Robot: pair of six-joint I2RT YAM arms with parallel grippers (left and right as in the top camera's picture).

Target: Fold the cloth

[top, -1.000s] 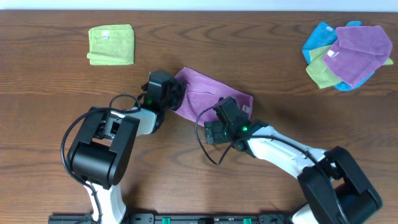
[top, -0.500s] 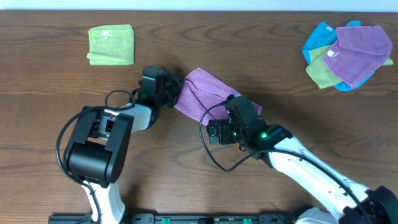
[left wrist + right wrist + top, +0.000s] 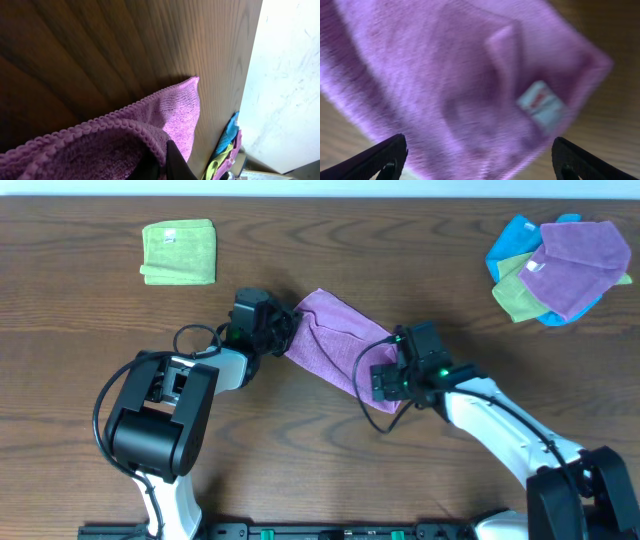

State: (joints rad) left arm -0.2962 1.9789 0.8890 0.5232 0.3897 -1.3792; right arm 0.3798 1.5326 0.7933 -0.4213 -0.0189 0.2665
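Note:
The pinkish-purple cloth [image 3: 335,340] lies on the wooden table as a narrow folded strip slanting down to the right. My left gripper [image 3: 283,332] is shut on its upper left end; in the left wrist view the cloth [image 3: 172,107] bunches over the dark fingers [image 3: 165,165]. My right gripper [image 3: 387,385] is open over the cloth's lower right end. In the right wrist view the cloth [image 3: 445,75] fills the frame between the wide-spread fingers [image 3: 480,160], blurred, with a small white label [image 3: 541,103] showing.
A lime-green folded cloth [image 3: 178,252] lies at the back left. A pile of blue, green and violet cloths [image 3: 562,265] lies at the back right, also seen at the edge of the left wrist view [image 3: 227,150]. The table's far edge runs along the top.
My right gripper has moved to the right along the cloth to its lower right end. The cloth has narrowed into a longer slanted strip. My left gripper has stayed on its end.

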